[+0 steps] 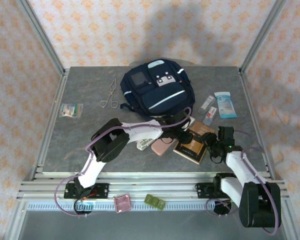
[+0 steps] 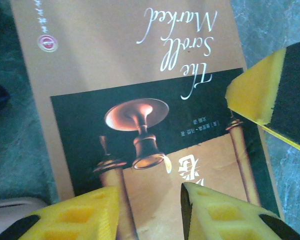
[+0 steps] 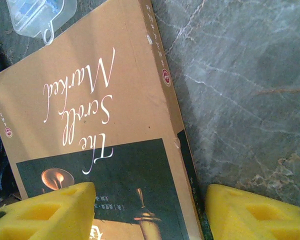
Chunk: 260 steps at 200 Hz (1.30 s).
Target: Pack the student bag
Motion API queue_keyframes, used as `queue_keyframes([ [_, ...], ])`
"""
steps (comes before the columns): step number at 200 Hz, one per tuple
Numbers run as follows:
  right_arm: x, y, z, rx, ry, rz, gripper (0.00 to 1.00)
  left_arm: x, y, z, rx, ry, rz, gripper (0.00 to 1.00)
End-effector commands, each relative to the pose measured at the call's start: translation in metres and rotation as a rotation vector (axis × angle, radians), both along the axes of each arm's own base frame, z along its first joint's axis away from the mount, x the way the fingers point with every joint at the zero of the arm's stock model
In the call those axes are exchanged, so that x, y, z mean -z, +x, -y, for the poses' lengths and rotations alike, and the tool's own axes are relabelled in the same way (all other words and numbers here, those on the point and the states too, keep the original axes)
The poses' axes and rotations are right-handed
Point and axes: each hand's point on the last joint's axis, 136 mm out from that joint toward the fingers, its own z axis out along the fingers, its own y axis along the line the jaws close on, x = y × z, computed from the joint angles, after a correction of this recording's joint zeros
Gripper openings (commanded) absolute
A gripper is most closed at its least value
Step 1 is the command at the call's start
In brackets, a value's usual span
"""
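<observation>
At upper centre of the top view the student bag [image 1: 155, 90] lay on the table [image 1: 80, 145]; soft, floppy fabric, probably light while empty and best pinched along a fabric edge. Lower right of it, left gripper [image 2: 150, 200] and right gripper [image 3: 150, 200] hung over the book [image 2: 115, 60], jaws apart, clamping nothing.

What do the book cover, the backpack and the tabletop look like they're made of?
Book cover: smooth card, slightly glossy, light sheen on the tan part. Backpack: soft woven fabric, matte, with sagging folds. Tabletop: grey with pale veins, stone-like; real stone or a printed sheet, unclear.
</observation>
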Motion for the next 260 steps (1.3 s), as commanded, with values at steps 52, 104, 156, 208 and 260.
queue_keyframes([
  [52, 0.012, -0.007, 0.008, 0.035, -0.035, -0.034, 0.58, -0.035, 0.024, -0.005, -0.053, 0.063, 0.102, 0.45],
  [104, 0.011, -0.007, 0.008, 0.041, -0.03, -0.024, 0.57, -0.017, 0.065, 0.009, -0.065, 0.126, 0.115, 0.5],
  [156, 0.007, -0.003, 0.005, 0.028, -0.014, 0.001, 0.59, 0.011, 0.071, 0.005, -0.092, 0.178, 0.063, 0.51],
  [208, 0.0, 0.007, -0.014, -0.045, 0.071, 0.082, 0.54, 0.044, 0.054, 0.008, -0.046, 0.193, -0.037, 0.45],
  [260, -0.046, 0.025, -0.04, -0.139, 0.207, 0.316, 0.52, 0.064, 0.036, 0.006, -0.004, 0.192, -0.113, 0.23],
])
